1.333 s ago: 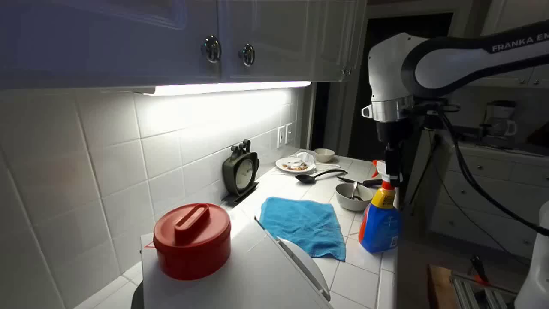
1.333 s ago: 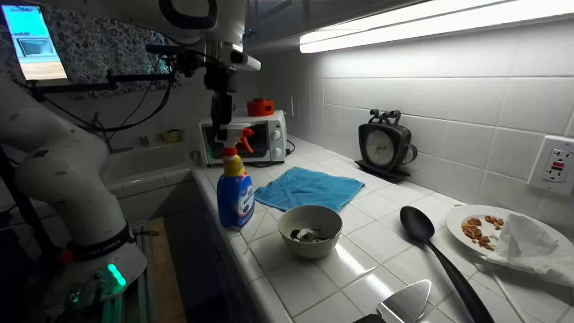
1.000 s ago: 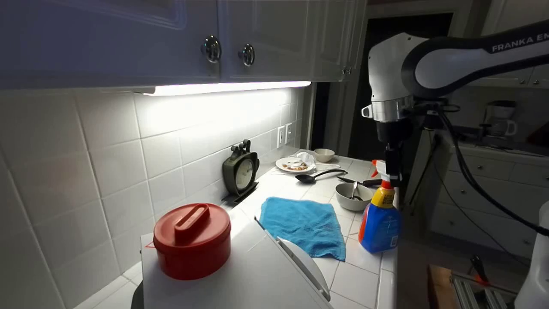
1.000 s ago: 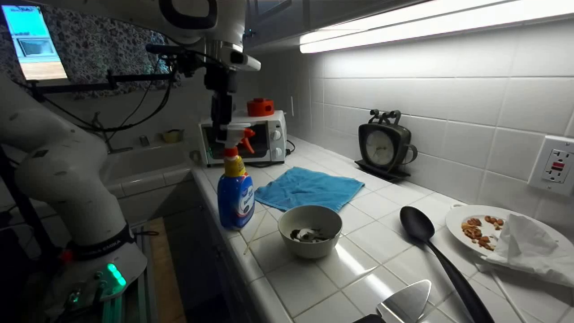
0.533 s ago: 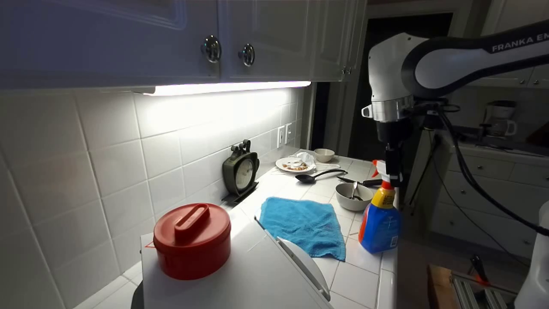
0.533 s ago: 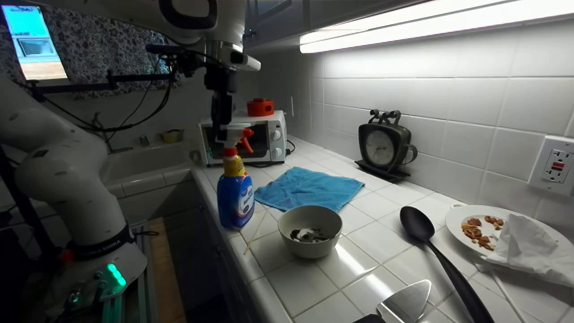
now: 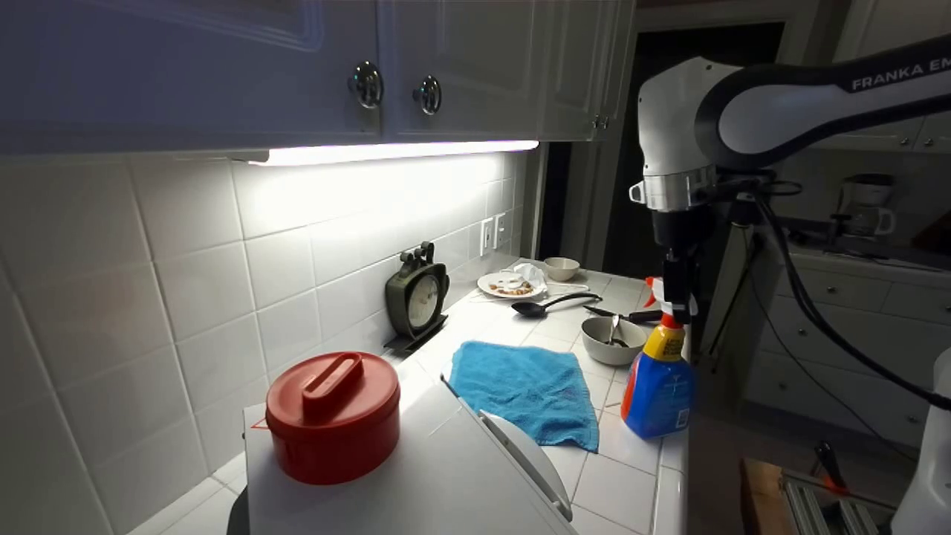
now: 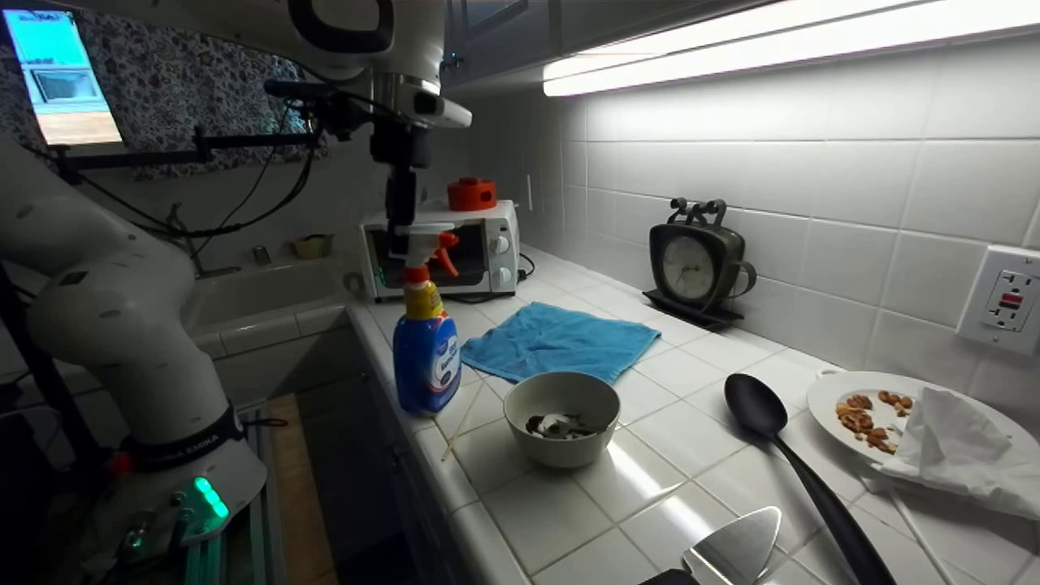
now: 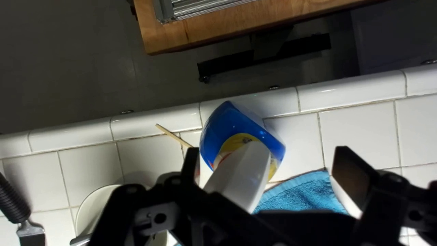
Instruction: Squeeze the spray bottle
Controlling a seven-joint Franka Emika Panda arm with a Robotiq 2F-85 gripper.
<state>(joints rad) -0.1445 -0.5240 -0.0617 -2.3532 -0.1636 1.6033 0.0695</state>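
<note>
The spray bottle stands upright on the counter's front edge in both exterior views (image 7: 657,397) (image 8: 426,357). It has a blue body, a yellow band and a red-and-white trigger top. My gripper (image 9: 268,167) points down over the bottle's top; its fingertips are at nozzle height in both exterior views (image 7: 680,308) (image 8: 400,244). In the wrist view the jaws are wide apart. The bottle's white nozzle top (image 9: 240,171) lies between them, closer to the left finger (image 9: 191,164), with a wide gap to the right finger (image 9: 350,171). The red trigger is mostly hidden there.
A blue cloth (image 8: 561,337) lies beside the bottle. A grey bowl (image 8: 561,443) stands close by, with a thin stick (image 9: 170,135) near it. A toaster oven (image 8: 508,244) bears a red pot (image 7: 334,423). A black spoon (image 8: 756,402), server and plate (image 8: 829,402) lie further along.
My gripper has turned slightly about its vertical axis, and the wrist cables have shifted a little. The bottle stands in the same place.
</note>
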